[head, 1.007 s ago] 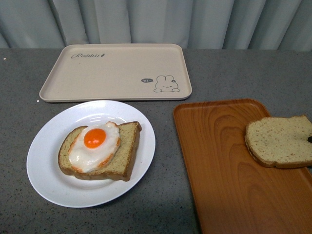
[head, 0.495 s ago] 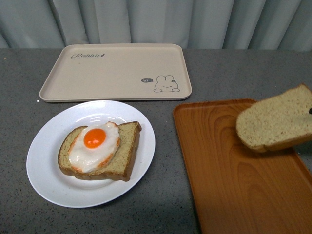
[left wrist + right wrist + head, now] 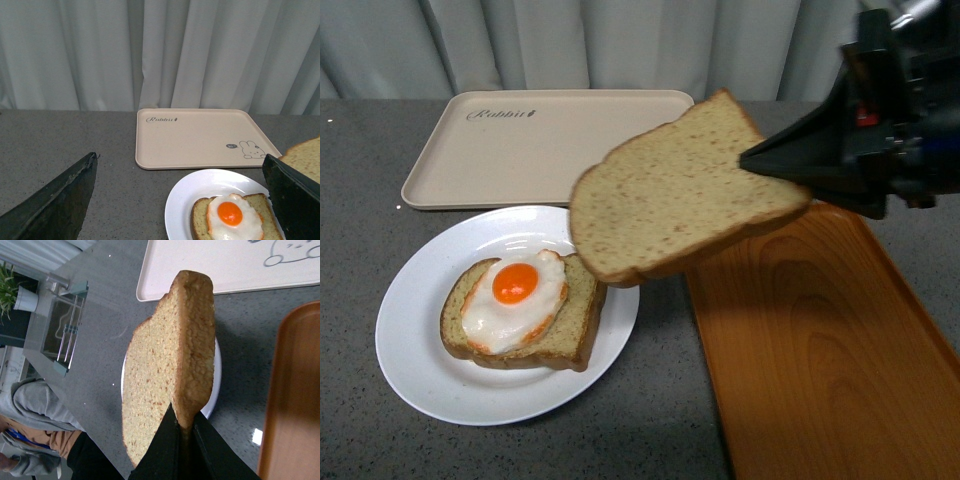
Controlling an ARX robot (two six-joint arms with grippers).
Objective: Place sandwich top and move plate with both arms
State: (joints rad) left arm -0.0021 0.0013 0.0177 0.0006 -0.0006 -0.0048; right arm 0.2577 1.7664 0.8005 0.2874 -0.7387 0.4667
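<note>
Pinching sandwich top [image 3: 685,190] by edge, right jaws

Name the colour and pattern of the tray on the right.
Orange with wood grain; the tray shows best in the front view.

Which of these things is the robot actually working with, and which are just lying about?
In the job: sandwich top, pinched in the right gripper; plate; egg-topped bread on it.
Lying about: rabbit-printed tray; orange tray.

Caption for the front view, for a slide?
Right gripper holds the sandwich top aloft near the plate bearing egg toast.
</note>
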